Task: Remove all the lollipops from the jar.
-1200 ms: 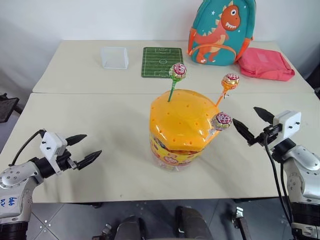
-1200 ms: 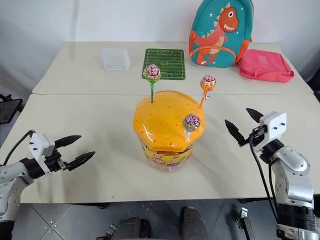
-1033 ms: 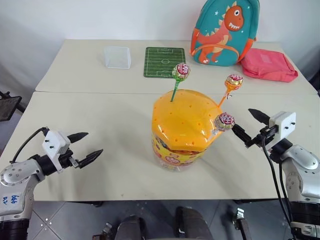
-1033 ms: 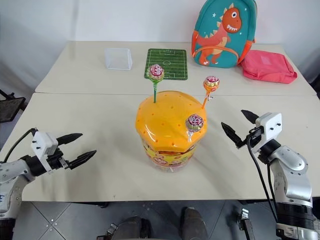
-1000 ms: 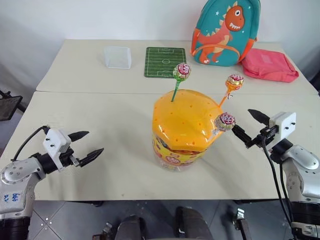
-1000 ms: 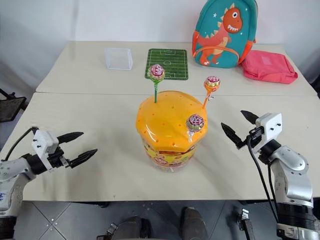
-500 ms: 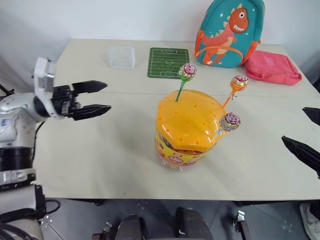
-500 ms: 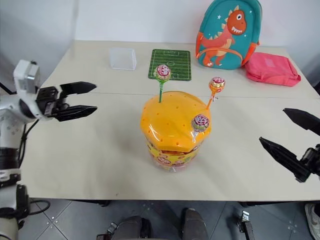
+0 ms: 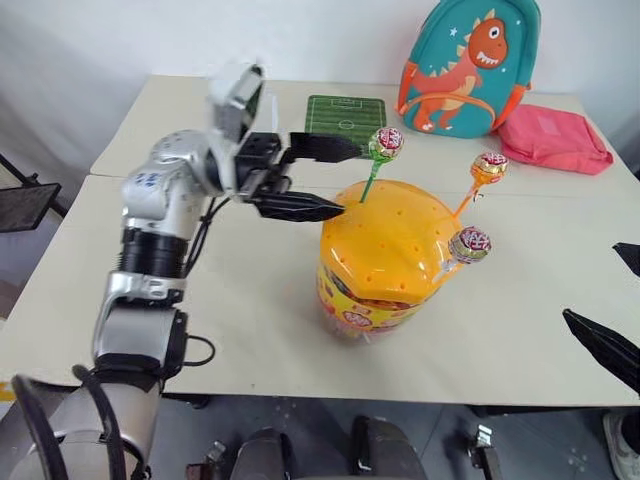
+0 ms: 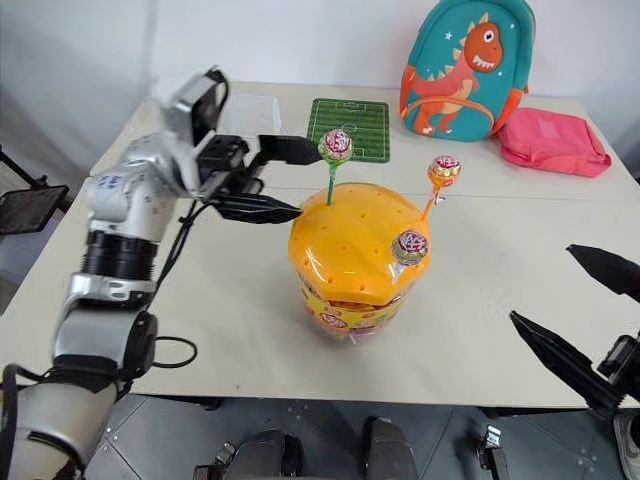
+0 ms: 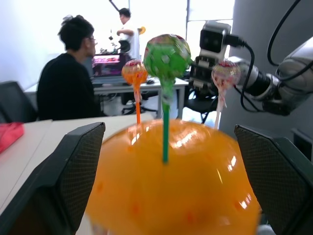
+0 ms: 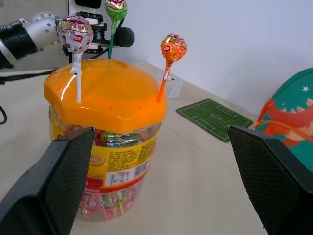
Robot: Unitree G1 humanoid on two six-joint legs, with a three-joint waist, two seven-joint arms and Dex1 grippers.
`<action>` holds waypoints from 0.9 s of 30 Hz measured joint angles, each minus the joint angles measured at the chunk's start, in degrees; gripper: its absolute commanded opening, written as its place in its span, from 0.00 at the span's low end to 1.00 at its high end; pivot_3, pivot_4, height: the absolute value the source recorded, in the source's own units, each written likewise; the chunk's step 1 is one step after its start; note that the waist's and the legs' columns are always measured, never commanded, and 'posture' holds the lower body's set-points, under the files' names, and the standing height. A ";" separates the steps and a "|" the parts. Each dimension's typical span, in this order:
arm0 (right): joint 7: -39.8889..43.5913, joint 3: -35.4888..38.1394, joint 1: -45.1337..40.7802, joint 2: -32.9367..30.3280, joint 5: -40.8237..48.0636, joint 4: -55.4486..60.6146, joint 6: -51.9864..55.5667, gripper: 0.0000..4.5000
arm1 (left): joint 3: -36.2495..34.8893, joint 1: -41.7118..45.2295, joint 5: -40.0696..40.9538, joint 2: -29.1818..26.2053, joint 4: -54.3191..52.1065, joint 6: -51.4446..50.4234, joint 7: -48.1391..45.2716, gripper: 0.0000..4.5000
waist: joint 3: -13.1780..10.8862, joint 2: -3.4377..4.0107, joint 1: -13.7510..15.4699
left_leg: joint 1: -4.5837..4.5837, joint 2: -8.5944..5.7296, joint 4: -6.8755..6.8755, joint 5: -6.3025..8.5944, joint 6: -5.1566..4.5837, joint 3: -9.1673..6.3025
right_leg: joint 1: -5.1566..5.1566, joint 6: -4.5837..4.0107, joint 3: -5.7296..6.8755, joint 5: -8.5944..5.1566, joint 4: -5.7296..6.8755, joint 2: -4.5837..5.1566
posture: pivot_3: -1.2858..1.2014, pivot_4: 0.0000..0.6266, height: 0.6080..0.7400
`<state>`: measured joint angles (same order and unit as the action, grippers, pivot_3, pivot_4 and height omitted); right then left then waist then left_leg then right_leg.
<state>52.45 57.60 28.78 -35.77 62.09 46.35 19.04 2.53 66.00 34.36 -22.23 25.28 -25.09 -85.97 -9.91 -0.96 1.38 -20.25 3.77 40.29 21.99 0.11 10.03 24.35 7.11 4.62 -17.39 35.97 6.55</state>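
Right jaws: the right gripper [image 10: 590,320], nearest, at the table's near right edge, has its two black fingers spread wide with nothing between them; it is well apart from the jar.
Left jaws: the left gripper [image 9: 325,180] has its jaws wide apart and empty, pointing across at the green-stick lollipop; one fingertip [image 9: 352,150] lies just beside that lollipop's head, the other [image 9: 330,211] close to the lid's left edge. Contact with either cannot be told.
Jar: the wide clear plastic jar with a yellow-red label [image 9: 372,300] stands upright near the middle of the beige table [image 9: 240,320]; its large orange domed lid dotted with small holes [image 9: 385,240] is on.
Lollipops: three stand with their sticks in the lid holes, in shiny pink-white, orange and green wrappers. The pale-stick lollipop [image 9: 470,243] is at the lid's near right side, the orange-stick lollipop [image 9: 489,168] leans out at the far right, and the green-stick lollipop [image 9: 386,143] rises from the far left of the lid.
Far table: a green football-pitch mat [image 9: 345,112], a teal dinosaur backpack [image 9: 470,65] and a flat pink pouch [image 9: 555,140] lie beyond the jar.
Background: in the left wrist view a person in a dark top [image 11: 68,93] sits at a desk, another standing beyond.
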 measured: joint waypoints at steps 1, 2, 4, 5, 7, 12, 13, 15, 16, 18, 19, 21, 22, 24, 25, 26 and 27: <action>-0.87 -0.67 0.29 0.50 -0.40 0.62 -0.38 1.00 | 0.30 0.34 -0.46 0.68 0.54 0.08 0.02 0.91 | 0.00 0.00 -0.08 | 0.00 0.00 -0.01 0.00 0.00 0.00 | 0.00 0.00 0.00 0.00 0.00 0.00 | 0.52 0.24 1.00; -1.53 -1.27 0.33 0.74 -0.74 0.87 -0.51 1.00 | 0.61 0.51 -0.79 1.43 0.62 0.12 0.03 0.87 | 0.00 0.00 -0.05 | 0.00 0.00 -0.01 0.00 0.00 -0.01 | 0.00 0.00 0.01 0.00 0.01 0.00 | 0.52 0.24 1.00; -3.19 -2.41 0.17 1.26 -1.29 1.19 -1.25 1.00 | 0.95 0.97 -1.10 2.45 1.28 0.13 0.03 0.74 | 0.00 0.00 0.02 | 0.00 0.00 0.00 0.00 0.00 -0.02 | 0.00 0.00 0.01 0.00 0.00 0.00 | 0.52 0.24 1.00; -3.81 -2.93 0.17 1.51 -1.36 1.53 -1.50 1.00 | 0.94 1.27 -1.21 2.59 1.92 0.13 0.02 0.67 | 0.00 0.00 0.01 | 0.00 0.00 0.00 0.00 -0.01 -0.02 | 0.00 0.00 0.01 0.00 0.01 0.00 | 0.52 0.24 1.00; -4.89 -3.52 0.45 1.83 -1.45 2.42 -1.76 1.00 | 0.90 1.62 -1.43 2.61 2.82 0.13 0.01 0.54 | 0.00 0.00 0.01 | 0.00 0.00 -0.01 0.00 -0.01 -0.03 | 0.00 0.00 0.01 0.00 0.00 0.00 | 0.52 0.24 1.00; -5.78 -4.73 1.08 1.96 -2.23 2.96 -3.15 1.00 | 0.89 3.00 -1.56 2.22 4.14 -0.70 -0.04 0.23 | 0.00 0.00 0.04 | -0.02 0.00 0.01 0.01 -0.02 -0.04 | 0.00 0.00 0.01 0.00 -0.01 0.00 | 0.52 0.24 1.00; -5.80 -5.01 1.13 1.97 -2.45 2.96 -3.38 1.00 | 0.88 3.24 -1.51 2.20 4.14 -0.74 -0.05 0.18 | 0.00 0.00 0.11 | -0.02 0.00 0.01 0.01 -0.03 -0.04 | 0.00 0.00 0.01 0.00 -0.01 0.00 | 0.52 0.24 1.00; -5.78 -5.39 1.12 1.97 -2.50 2.93 -3.94 1.00 | 0.85 3.46 -1.37 2.21 4.14 -0.73 -0.06 0.04 | 0.00 0.00 0.16 | -0.04 0.00 0.04 0.01 -0.03 -0.05 | 0.00 0.00 0.01 0.00 -0.01 0.00 | 0.52 0.24 1.00; -5.57 -5.40 1.05 1.96 -2.39 2.76 -4.07 1.00 | 0.84 3.54 -1.32 2.22 4.19 -0.62 -0.07 0.01 | 0.00 0.00 0.15 | -0.05 0.00 0.06 0.01 -0.04 -0.05 | 0.00 0.00 0.01 0.00 -0.01 0.00 | 0.52 0.24 1.00; -5.29 -5.40 0.94 1.78 -1.79 2.29 -4.16 1.00 | 0.78 4.13 -1.34 2.25 4.75 0.06 -0.06 0.01 | 0.00 0.00 0.15 | -0.06 0.00 0.08 0.01 -0.04 -0.05 | 0.00 0.00 0.01 0.00 -0.01 0.00 | 0.52 0.24 1.00; -5.22 -5.40 0.89 1.40 -1.26 1.76 -4.16 1.00 | 0.64 4.73 -1.31 2.24 4.94 0.06 -0.06 0.01 | 0.00 -0.01 0.15 | -0.07 0.00 0.09 0.01 -0.05 -0.06 | 0.00 0.00 0.01 0.00 -0.02 0.00 | 0.52 0.24 1.00; -5.09 -5.32 0.83 0.32 -0.26 0.33 -4.12 1.00 | -1.06 6.81 0.40 2.39 5.96 -3.30 0.00 0.01 | -0.01 -0.01 0.13 | -0.10 0.00 0.11 0.01 -0.06 -0.06 | 0.00 0.00 0.01 0.00 -0.02 0.00 | 0.52 0.24 1.00; -4.76 -5.30 0.67 -0.20 0.08 -0.21 -4.07 1.00 | -2.67 8.26 2.06 2.39 7.03 -6.09 0.07 0.01 | -0.01 -0.01 0.11 | -0.10 0.00 0.11 0.01 -0.06 -0.07 | 0.00 0.00 0.02 0.00 -0.01 0.00 | 0.52 0.24 1.00; -4.15 -5.25 -0.19 -1.89 0.87 -1.77 -3.99 1.00 | -6.36 11.25 5.41 1.99 8.58 -11.28 0.84 0.01 | -0.01 -0.01 0.04 | -0.09 0.00 0.10 0.01 -0.07 -0.09 | 0.01 0.00 0.02 0.00 -0.01 0.00 | 0.52 0.24 1.00; -3.87 -5.25 -0.92 -2.61 1.23 -2.29 -3.94 1.00 | -7.91 12.33 6.59 1.51 9.17 -13.50 1.75 0.01 | 0.00 0.00 -0.05 | -0.08 0.00 0.10 0.01 -0.07 -0.09 | 0.01 0.00 0.01 0.00 0.00 0.00 | 0.52 0.24 1.00; -3.51 -5.31 -1.72 -3.37 1.42 -2.67 -3.94 1.00 | -9.32 12.84 7.27 0.75 9.47 -15.24 2.99 0.01 | 0.01 0.01 -0.17 | -0.04 0.00 0.07 0.01 -0.06 -0.09 | 0.01 0.00 0.00 0.00 0.02 0.00 | 0.52 0.24 1.00; -3.18 -5.41 -2.61 -4.13 1.52 -3.06 -3.93 1.00 | -10.53 12.93 7.46 -0.47 9.85 -16.51 4.38 0.01 | 0.01 0.03 -0.29 | 0.02 0.00 0.02 0.01 -0.06 -0.10 | 0.01 0.00 -0.04 0.00 0.05 -0.01 | 0.52 0.24 1.00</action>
<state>49.27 52.19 26.17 -39.90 63.61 43.29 15.10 -8.00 78.93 41.82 -22.70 35.14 -41.60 -81.58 -9.90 -0.93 1.09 -20.23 3.78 40.31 22.00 0.05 9.93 24.36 7.10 4.58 -17.40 36.02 6.55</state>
